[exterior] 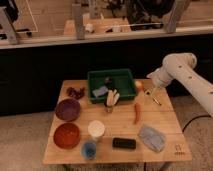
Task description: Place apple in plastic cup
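The apple (138,85), small and orange-yellow, lies on the wooden table (165,120) just right of the green tray (111,84). My gripper (153,95) hangs from the white arm (182,75) at the table's right side, a little to the right of the apple and in front of it, not touching it. The plastic cup (89,149), short and blue, stands near the table's front edge, left of centre, far from the gripper. A taller white cup (96,129) stands just behind it.
A purple bowl (67,109) and an orange-red bowl (66,135) sit at the left. A red-orange chili pepper (137,113), a black flat object (124,143) and a grey-blue cloth (152,137) lie toward the front right. A dark cluster (76,92) lies at the back left.
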### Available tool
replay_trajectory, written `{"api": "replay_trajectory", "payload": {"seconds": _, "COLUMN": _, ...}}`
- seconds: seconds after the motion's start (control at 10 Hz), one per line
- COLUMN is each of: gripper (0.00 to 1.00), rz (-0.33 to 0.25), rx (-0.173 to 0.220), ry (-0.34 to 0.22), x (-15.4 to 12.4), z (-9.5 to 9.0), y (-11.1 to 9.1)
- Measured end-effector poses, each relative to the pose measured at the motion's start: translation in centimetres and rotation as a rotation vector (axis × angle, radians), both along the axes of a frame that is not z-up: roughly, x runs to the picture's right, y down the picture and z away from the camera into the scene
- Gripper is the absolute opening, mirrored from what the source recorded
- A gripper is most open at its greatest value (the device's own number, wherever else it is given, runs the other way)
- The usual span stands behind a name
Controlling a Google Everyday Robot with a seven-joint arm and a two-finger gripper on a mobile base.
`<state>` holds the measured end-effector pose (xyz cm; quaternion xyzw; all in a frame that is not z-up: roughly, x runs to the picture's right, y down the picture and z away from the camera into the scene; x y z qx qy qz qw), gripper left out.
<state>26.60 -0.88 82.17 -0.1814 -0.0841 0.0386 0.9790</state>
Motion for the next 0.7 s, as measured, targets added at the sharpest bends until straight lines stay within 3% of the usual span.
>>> {"api": "replay_trajectory", "payload": {"seconds": 0.7, "gripper": 0.80, "rz": -0.046, "rx": 0.055, "ry": 0.022, "x": -0.3, "z": 8.2, "y": -1.1}}
